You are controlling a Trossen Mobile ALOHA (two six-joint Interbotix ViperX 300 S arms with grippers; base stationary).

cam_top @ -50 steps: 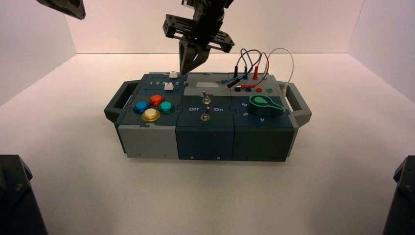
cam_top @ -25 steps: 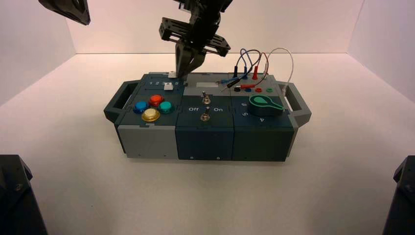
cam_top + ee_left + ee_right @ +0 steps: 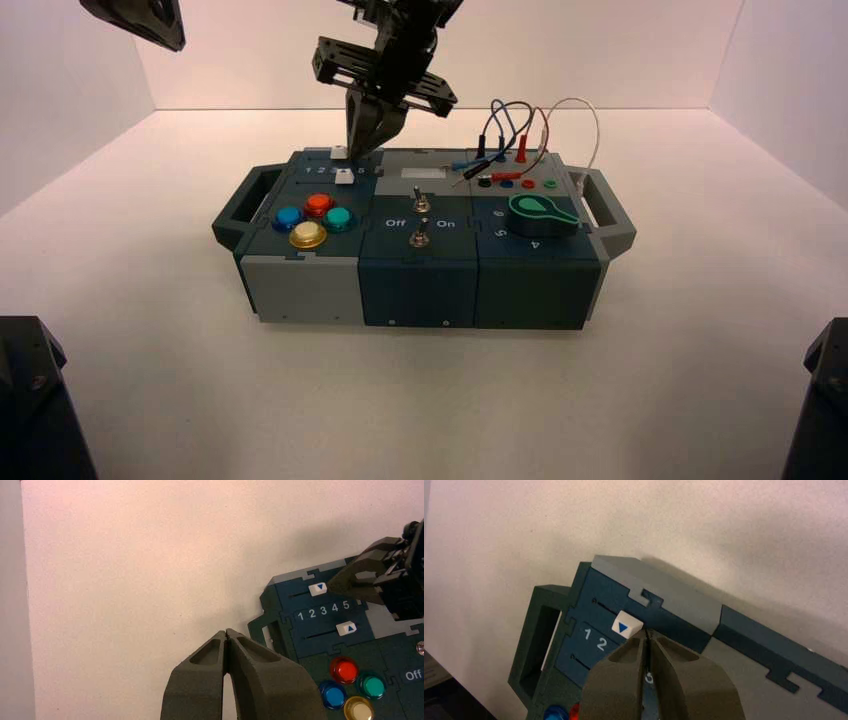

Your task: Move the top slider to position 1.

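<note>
Since the earlier frame, my right gripper [image 3: 648, 634] and the top slider [image 3: 627, 624] have both shifted toward the box's left end. My fingers are closed together, nothing between them, with their tips right at the slider's side facing away from the 1 [image 3: 587, 633]. The white slider knob, its blue triangle showing, sits partway along its slot on the dark blue panel at the box's far left, beyond the 2 [image 3: 601, 644] as counted from the 1. Nearer the front, the lower white slider [image 3: 346, 628] sits toward the 5 [image 3: 346, 605] end. Red, blue, green and yellow buttons lie in front of it. My left gripper [image 3: 226, 633] hangs idle off the box's far left, its fingers together.
</note>
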